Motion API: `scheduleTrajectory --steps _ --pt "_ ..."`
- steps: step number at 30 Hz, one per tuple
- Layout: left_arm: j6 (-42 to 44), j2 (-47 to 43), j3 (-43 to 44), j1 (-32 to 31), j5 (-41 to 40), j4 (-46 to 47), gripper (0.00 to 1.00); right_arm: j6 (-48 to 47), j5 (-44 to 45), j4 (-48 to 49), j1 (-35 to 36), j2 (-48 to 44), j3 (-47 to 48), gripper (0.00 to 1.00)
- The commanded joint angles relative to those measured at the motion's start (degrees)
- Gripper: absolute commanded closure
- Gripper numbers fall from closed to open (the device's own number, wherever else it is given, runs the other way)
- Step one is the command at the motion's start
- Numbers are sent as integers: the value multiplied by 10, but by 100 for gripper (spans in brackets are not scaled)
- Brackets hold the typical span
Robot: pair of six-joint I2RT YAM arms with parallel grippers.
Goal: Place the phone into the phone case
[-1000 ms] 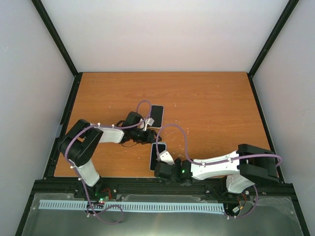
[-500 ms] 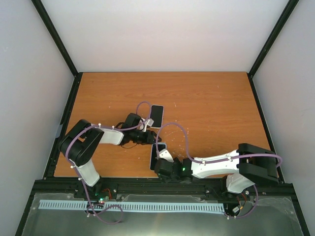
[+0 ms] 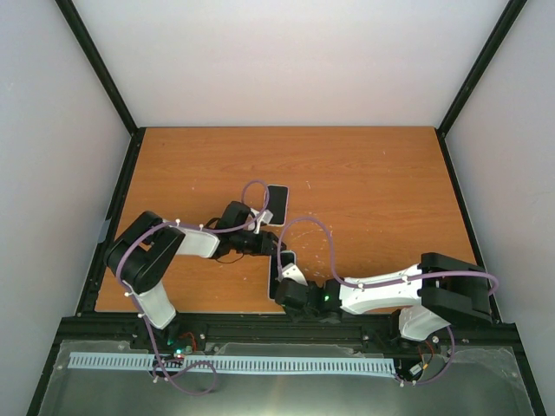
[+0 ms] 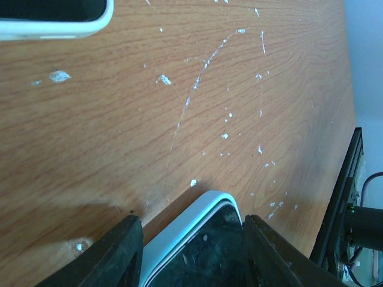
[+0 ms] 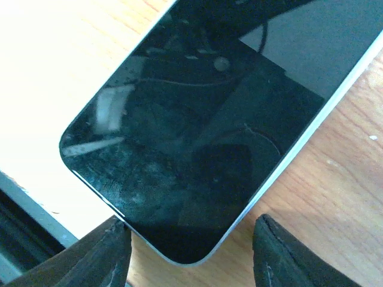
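The phone point(image 3: 284, 261), with a black screen and a pale rim, lies between my two grippers near the table's front edge. In the left wrist view its far corner point(image 4: 203, 239) sits between my left gripper's point(image 4: 192, 254) jaws, which are still closing, and a shadow shows under that corner. My right gripper point(image 5: 194, 254) is open, its fingers standing clear on either side of the phone's near corner point(image 5: 191, 137). The white phone case point(image 3: 276, 205), dark inside, lies flat just behind the left gripper point(image 3: 271, 246). Its rim also shows in the left wrist view point(image 4: 54, 21).
The orange wooden table point(image 3: 373, 191) has white scratches and specks. A black rail point(image 3: 260, 325) runs along its near edge, just in front of my right gripper point(image 3: 284, 284). Purple cables loop over both arms.
My left gripper has hardly moved at the phone's far end. My right gripper has shifted a little to the right at the near end. The case has not moved.
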Motion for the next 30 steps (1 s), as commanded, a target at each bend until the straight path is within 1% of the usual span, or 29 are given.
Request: scheduleTrajectory --steps 1,4,9,17,21,23,25,27,30 --pt "-11 10 -22 -26 43 -35 54 20 91 16 -29 -8 -19 48" --pt "-13 9 -29 -26 42 -33 55 27 102 23 -34 -16 -28 54" --pt "-19 7 -36 -27 43 -25 55 13 93 37 -42 -16 -30 56" --pt "-39 1 -41 -34 45 -17 56 3 61 56 -67 10 -31 61" --pt "-46 -26 -36 -33 18 -41 57 9 44 52 -69 -10 -33 63" --pt "-45 -42 -25 -31 1 -64 55 18 27 45 -69 -26 -36 63" --pt "-44 -60 -14 -30 -21 -89 53 33 11 29 -69 -45 -39 60" --pt "-40 -80 -4 -28 -45 -113 53 46 -8 17 -69 -68 -49 51" --pt "-40 -109 1 -26 -74 -140 51 59 -34 10 -69 -110 -63 44"
